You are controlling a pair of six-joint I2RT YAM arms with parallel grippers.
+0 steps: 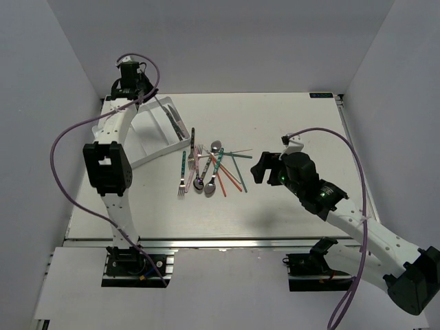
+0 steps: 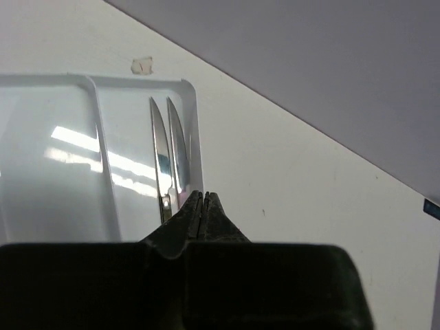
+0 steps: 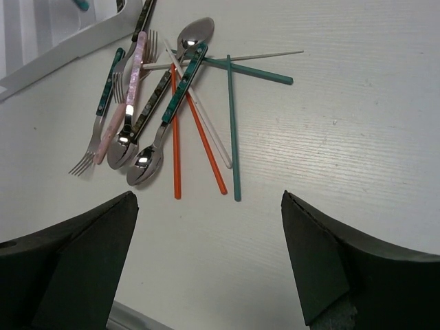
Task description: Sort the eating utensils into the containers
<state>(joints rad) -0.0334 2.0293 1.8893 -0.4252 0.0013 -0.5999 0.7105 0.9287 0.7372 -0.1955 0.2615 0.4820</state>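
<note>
- Utensils (image 1: 210, 168) lie in a loose, crossed heap near the middle of the white table (image 1: 289, 124), just right of the white tray (image 1: 151, 137).
- On the heap's left side in the right wrist view lies a teal-handled fork (image 3: 103, 103), its tines toward the camera. A pink handle (image 3: 132, 79) rests right against it.
- Two spoons (image 3: 144, 168) lie beside the fork, with their bowls at the near end. A third spoon bowl (image 3: 196, 31) shows at the far end of the heap.
- Two orange chopsticks (image 3: 176, 144) and a pale one run lengthwise through the heap. One teal chopstick (image 3: 234, 130) lies to their right, and another crosses the far end.
- A dark-handled piece (image 1: 192, 137) lies on the table close beside the tray's right edge.
- Two knives (image 2: 162, 158) lie side by side in the tray's outermost compartment, the one nearest the heap. Their blade tips point toward the far end.
- The left gripper (image 2: 204, 196) hangs over that compartment, above the knives. Its fingers are pressed together with nothing between them.
- The right gripper (image 3: 206, 199) hovers over bare table on the heap's right side. Its fingers (image 3: 96, 254) are spread wide and hold nothing.
</note>
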